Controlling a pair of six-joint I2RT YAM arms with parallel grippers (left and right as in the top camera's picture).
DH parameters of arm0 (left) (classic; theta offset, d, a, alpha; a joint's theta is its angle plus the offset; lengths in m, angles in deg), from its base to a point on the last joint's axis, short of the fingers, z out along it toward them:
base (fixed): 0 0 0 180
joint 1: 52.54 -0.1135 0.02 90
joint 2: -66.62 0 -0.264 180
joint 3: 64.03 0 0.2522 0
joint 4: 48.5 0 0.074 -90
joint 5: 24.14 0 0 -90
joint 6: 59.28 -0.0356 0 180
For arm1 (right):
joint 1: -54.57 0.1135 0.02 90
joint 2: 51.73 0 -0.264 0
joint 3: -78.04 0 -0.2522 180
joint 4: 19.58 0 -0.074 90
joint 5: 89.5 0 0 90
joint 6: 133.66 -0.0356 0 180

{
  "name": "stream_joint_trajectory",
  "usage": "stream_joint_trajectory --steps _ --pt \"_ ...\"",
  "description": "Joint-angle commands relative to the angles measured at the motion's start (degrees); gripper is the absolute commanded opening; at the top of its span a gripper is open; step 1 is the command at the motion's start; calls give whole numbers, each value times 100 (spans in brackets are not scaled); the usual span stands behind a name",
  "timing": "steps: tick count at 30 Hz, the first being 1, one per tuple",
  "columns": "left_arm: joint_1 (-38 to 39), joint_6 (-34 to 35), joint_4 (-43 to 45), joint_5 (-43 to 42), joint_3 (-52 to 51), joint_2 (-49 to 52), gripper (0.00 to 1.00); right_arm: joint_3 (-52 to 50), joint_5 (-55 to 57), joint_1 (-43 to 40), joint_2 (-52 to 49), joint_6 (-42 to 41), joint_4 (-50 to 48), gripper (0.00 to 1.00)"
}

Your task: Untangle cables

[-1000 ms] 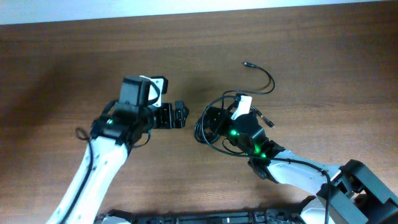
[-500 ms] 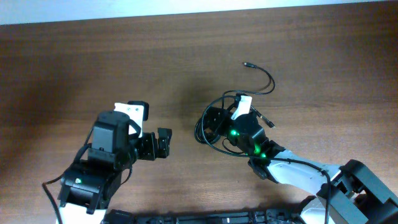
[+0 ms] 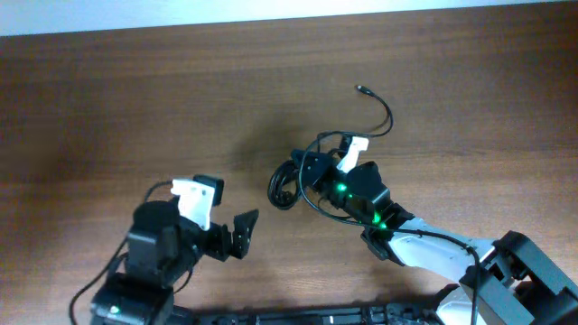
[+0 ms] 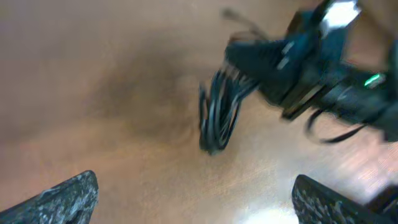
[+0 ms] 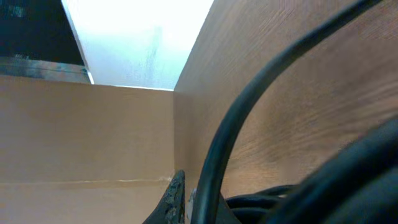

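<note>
The cables [image 3: 287, 188] are thin black cords bunched in a coil at the table's middle. One strand [image 3: 386, 116] curls up and back to a small plug end [image 3: 361, 89]. My right gripper [image 3: 307, 173] is shut on the coil and holds it at its left tip. In the right wrist view a black cord [image 5: 249, 112] runs close past the fingertip [image 5: 177, 196]. My left gripper [image 3: 240, 233] is open and empty, well to the front left of the coil. The left wrist view shows the coil [image 4: 217, 115] hanging from the right gripper [image 4: 292, 62], blurred.
The brown wooden table [image 3: 135, 99] stretches to the left and back. The right arm's body [image 3: 424, 248] lies along the front right. The left arm's wrist and gripper are at the front, left of the middle.
My left arm has pulled back toward the front left, away from the coil, with its gripper open. My right gripper has shifted the coil a little to the left.
</note>
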Motion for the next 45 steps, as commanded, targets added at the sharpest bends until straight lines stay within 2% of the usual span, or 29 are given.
stream_joint_trajectory --steps 1,2,4,6,9,13,14,15,16,17,18,22,23,24,25,27,28,30,32,36,40,42,45 --pt "7 514 345 33 -634 -42 95 37 -291 -26 20 -870 -63 4" --pt "7 511 577 -103 -717 -42 93 37 -319 -24 20 -872 -63 4" --pt "7 516 876 -120 -861 -7 80 37 -407 -26 20 -1043 -63 4" --pt "7 514 1239 -535 -890 304 75 37 -391 -26 20 -1040 -39 4" --pt "7 793 1764 -619 -890 1169 75 37 -391 -26 20 -1038 -37 4" --pt "138 835 2330 -1099 -890 2133 73 37 -396 -26 20 -1040 -20 4" --pt "234 837 2426 -1102 -890 2367 67 37 -402 -26 20 -1040 -20 4" --pt "304 837 2531 -1102 -890 2514 54 37 -413 -26 20 -1040 -20 4" --pt "352 835 2625 -1099 -890 2658 28 37 -413 -26 20 -1038 -20 4" --pt "350 835 2634 -1097 -890 2691 12 37 -413 -26 20 -1036 -17 4" --pt "350 835 2634 -1097 -890 2686 2 37 -404 -26 20 -1032 17 4" --pt "345 754 2614 -1078 -887 2616 0 37 -219 -26 20 -614 772 5" --pt "345 623 2610 -1075 -887 2518 0 37 -179 -26 20 -289 778 12" --pt "345 546 2610 -1075 -887 2433 0 37 -118 -28 20 52 778 25" --pt "345 505 2603 -990 -887 2210 0 37 -146 -107 20 911 780 58" --pt "345 505 2396 -229 -887 2037 0 37 -568 -417 22 1158 778 68" --pt "345 507 2243 284 -887 2033 0 37 -1003 -629 24 1158 745 68" --pt "345 505 2267 494 -887 2033 0 37 -2345 -964 24 1449 498 68" --pt "345 507 2269 625 -887 2033 0 35 -2942 -837 24 1893 494 68" --pt "345 507 2267 162 -887 2033 0 35 -2079 -144 24 1921 492 68" --pt "345 498 2323 -125 -887 2033 0 37 -1259 442 24 1403 474 64" --pt "345 243 2404 -358 -887 2033 0 48 -949 636 24 1384 348 64" --pt "348 245 2420 -507 -887 2033 0 52 -492 817 24 1384 280 57"
